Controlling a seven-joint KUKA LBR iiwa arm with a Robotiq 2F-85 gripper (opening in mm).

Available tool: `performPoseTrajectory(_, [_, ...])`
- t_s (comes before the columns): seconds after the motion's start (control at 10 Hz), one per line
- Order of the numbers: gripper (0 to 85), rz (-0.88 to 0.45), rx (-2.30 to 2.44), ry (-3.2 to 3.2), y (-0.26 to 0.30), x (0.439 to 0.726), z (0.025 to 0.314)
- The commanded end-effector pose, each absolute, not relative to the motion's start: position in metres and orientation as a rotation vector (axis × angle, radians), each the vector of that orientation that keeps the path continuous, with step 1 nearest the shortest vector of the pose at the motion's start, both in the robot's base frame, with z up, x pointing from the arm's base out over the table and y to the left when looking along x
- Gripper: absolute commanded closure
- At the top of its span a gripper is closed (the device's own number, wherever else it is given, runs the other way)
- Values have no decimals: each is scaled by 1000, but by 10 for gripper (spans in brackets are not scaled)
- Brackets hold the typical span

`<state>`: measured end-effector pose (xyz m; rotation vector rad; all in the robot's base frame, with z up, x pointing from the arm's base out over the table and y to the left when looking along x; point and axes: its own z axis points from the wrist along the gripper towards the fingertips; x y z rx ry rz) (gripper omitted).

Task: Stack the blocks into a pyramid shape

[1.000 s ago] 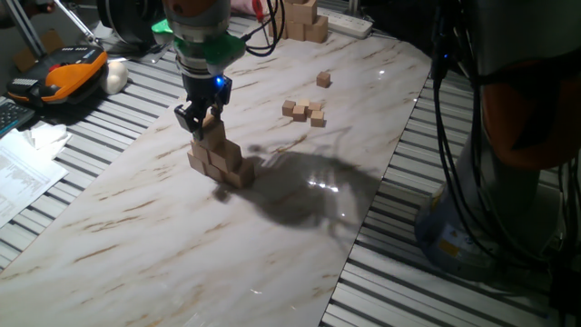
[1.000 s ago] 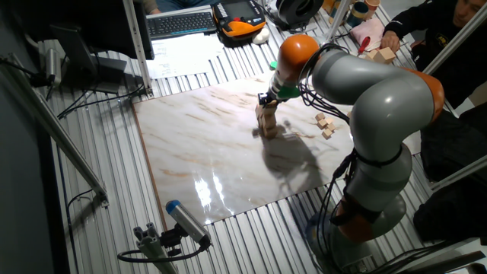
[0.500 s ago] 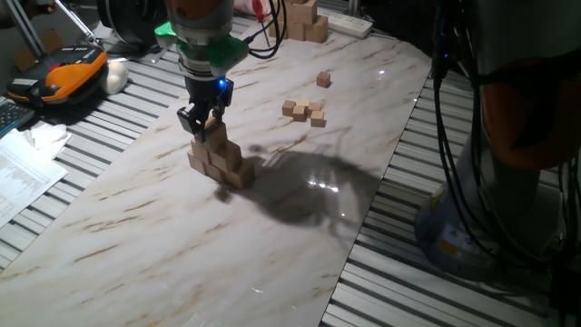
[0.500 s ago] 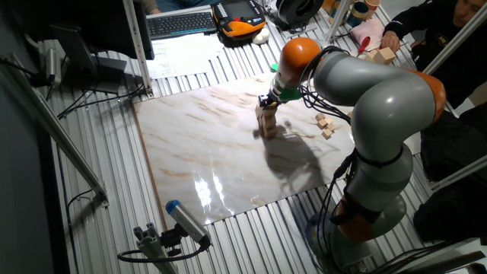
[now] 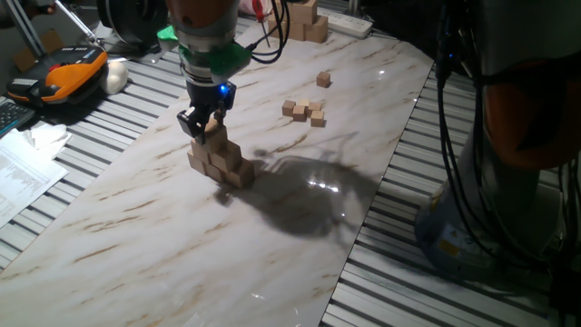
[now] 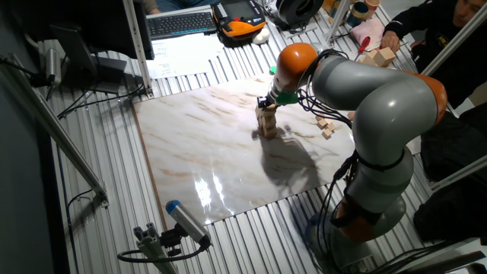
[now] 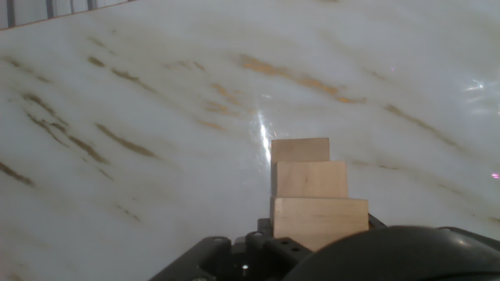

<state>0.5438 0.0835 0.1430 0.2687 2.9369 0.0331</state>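
The blocks (image 5: pixel 218 161) stand as a stepped pyramid left of the marble board's middle, also seen as a small tan stack (image 6: pixel 266 122). My gripper (image 5: pixel 203 127) hangs straight over it, fingers down either side of the top block (image 5: pixel 211 133), and looks shut on it. In the hand view three tan blocks (image 7: pixel 311 187) step away from the camera, the nearest one (image 7: pixel 320 218) just above the dark gripper body. The fingertips show there, either side of that block.
Several much smaller tan cubes (image 5: pixel 304 111) lie to the right of the pyramid, one more (image 5: pixel 323 80) farther back. A pile of bigger pale blocks (image 5: pixel 304 23) sits beyond the board. An orange device (image 5: pixel 64 73) and papers lie at the left.
The arm above the pyramid has shifted slightly to the right. The gripper stays at the top block and the stack has not moved.
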Motion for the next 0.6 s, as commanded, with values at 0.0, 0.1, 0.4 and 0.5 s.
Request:
performPoseTrajectory(0.0, [510, 34, 278, 2936, 84, 544, 143])
performPoseTrajectory(0.1, [510, 34, 282, 2935, 84, 543, 143])
performPoseTrajectory(0.4, [510, 31, 290, 2936, 83, 543, 145])
performPoseTrajectory(0.5, [510, 29, 294, 2936, 83, 542, 145])
